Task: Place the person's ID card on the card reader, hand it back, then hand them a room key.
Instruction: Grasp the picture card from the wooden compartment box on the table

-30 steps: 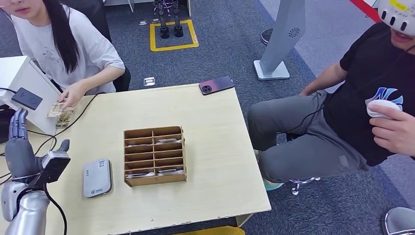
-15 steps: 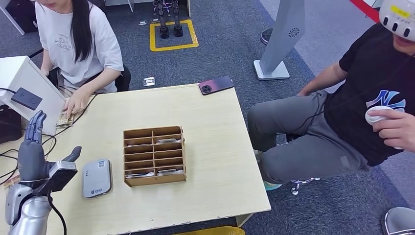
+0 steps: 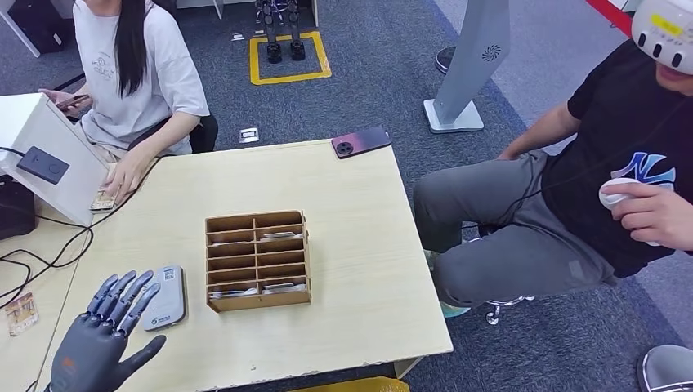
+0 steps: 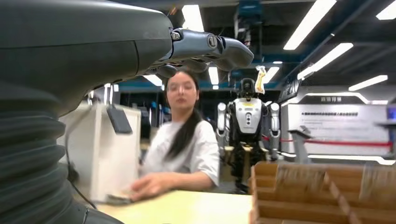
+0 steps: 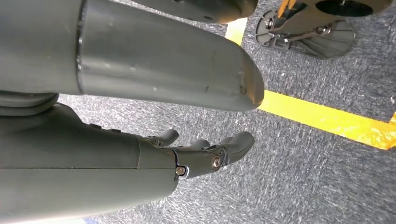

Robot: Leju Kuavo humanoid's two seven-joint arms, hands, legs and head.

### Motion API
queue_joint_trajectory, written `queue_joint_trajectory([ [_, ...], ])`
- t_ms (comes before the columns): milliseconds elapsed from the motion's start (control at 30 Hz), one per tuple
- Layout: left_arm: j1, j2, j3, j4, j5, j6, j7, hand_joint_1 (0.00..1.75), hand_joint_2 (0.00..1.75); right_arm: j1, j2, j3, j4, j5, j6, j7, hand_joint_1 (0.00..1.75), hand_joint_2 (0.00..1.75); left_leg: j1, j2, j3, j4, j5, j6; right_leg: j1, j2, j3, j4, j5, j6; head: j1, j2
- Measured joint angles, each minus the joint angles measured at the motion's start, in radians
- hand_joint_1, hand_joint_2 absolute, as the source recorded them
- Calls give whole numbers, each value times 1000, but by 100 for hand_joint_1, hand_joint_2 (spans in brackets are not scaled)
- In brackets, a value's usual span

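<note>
Here the left hand (image 3: 102, 343) hovers empty, fingers spread, at seven o'clock beside the card reader (image 3: 162, 296). The right hand (image 5: 196, 154) hangs loosely uncurled, holding nothing

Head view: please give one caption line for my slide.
Open left hand hovers beside the card reader; wooden organizer at table centre.

Head cam looks down on table (image 3: 351, 212) from high. Left wrist cam sits low, level, sharing organizer (image 4: 322, 193). Right wrist cam faces floor (image 5: 327, 177).
</note>
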Motion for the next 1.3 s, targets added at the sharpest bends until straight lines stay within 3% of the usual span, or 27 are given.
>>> queue_joint_trajectory([
  [100,16,46,-60,-3,-99,36,78,0,175,0,0,-13,0,1,-2,6,0,0,0,0,0,0,0,0,0,-1,0,0,0,0,0,0],
  [233,10,86,-150,-2,-116,34,120,0,175,0,0,-25,0,5,-6,14,0,0,0,0,0,0,0,0,0,-1,1,0,0,0,0,0],
  [533,-18,113,-235,21,-174,32,186,0,175,1,0,-41,0,12,-6,23,0,0,0,-1,0,0,0,0,0,-1,1,0,0,0,0,0],
  [700,-72,77,-276,100,-183,24,225,0,175,1,0,-45,0,20,-4,22,0,0,0,-1,1,0,0,0,0,-1,1,0,0,0,0,0],
  [967,-176,-44,-293,245,-93,-24,212,0,175,0,0,-48,0,32,-9,9,0,0,-1,-1,1,1,0,0,0,-2,2,0,0,0,0,0],
  [1300,-221,-96,-301,313,-110,-49,224,0,175,0,0,-62,0,39,-8,11,0,0,0,-2,0,1,0,0,0,-2,1,0,0,0,0,0],
])
